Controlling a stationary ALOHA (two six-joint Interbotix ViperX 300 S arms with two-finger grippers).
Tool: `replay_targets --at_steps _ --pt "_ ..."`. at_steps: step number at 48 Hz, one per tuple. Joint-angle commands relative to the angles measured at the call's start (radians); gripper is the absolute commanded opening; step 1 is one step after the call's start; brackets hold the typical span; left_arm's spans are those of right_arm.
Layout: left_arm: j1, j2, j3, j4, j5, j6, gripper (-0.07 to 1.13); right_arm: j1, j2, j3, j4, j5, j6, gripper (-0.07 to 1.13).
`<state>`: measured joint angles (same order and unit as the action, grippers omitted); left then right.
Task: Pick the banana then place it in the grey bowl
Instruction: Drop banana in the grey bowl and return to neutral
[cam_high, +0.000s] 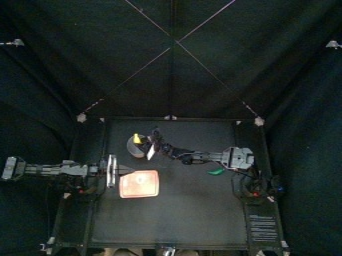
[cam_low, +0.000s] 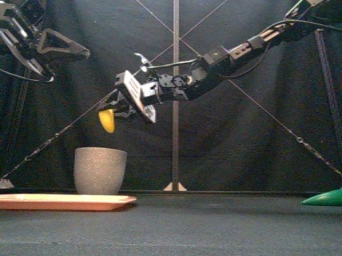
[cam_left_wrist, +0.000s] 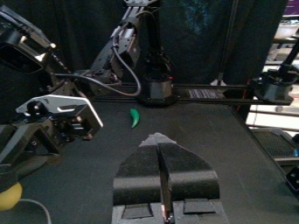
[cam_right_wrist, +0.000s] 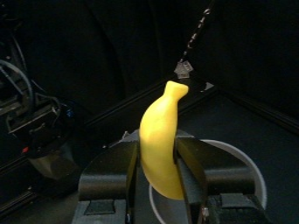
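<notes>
Jaws of the left gripper (cam_left_wrist: 163, 150) are pressed together along one thin line and hold nothing. In the top view this gripper sits at 9 o'clock from the table's (cam_high: 187, 215) centre, near the left edge. In the front view it hangs high above the surface.

A flat pink tray (cam_high: 139, 184) lies just beside it, also toward 9 o'clock but nearer the centre, and is empty.

At 11 o'clock from the centre, just behind the tray, stands the tall grey cup (cam_low: 100, 170). It is upright with its mouth open.

Jaws of the right gripper (cam_low: 120, 108) are parted only by the banana's thickness and clamp the yellow banana (cam_right_wrist: 163, 150) across its lower half. The right arm comes in from 3 o'clock and reaches past the middle. The banana's long axis runs along the jaws, and its narrow tip sticks out beyond them. In the front view the banana hangs in the air above the cup's mouth, with a clear gap between it and the rim. In the right wrist view, part of the cup's round rim shows behind the jaws.

A small curved green toy (cam_left_wrist: 138, 116) lies on the table at 2 o'clock from the centre, well apart from the cup and the tray.
</notes>
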<state>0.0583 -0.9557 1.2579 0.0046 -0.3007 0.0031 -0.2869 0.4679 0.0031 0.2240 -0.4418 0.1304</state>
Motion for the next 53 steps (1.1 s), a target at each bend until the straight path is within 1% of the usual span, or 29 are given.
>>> replay_targets --at_steps 1,10,15,25,32,43,53 --pt "0.002 0.003 -0.017 0.008 -0.009 0.000 0.02 -0.012 -0.025 -0.006 0.002 -0.003 -0.002 0.67" --pt "0.002 0.003 -0.017 0.018 -0.011 0.002 0.02 -0.009 -0.012 -0.011 0.002 -0.002 0.000 0.85" --pt "0.003 0.003 -0.017 0.021 -0.009 0.002 0.02 -0.008 -0.006 -0.012 0.002 -0.002 0.000 0.91" --pt "0.003 0.003 -0.014 0.025 -0.009 0.002 0.02 -0.005 -0.025 0.002 -0.002 -0.002 0.000 0.92" --pt "0.002 0.003 -0.012 0.025 -0.005 0.000 0.02 0.009 -0.077 0.060 -0.023 -0.008 -0.006 0.92" --pt "0.003 -0.006 -0.011 0.025 0.002 0.002 0.02 0.084 -0.227 0.261 -0.077 -0.011 -0.006 0.92" --pt "0.009 -0.012 -0.008 0.025 0.002 0.003 0.02 0.144 -0.362 0.448 -0.086 -0.012 -0.005 0.92"
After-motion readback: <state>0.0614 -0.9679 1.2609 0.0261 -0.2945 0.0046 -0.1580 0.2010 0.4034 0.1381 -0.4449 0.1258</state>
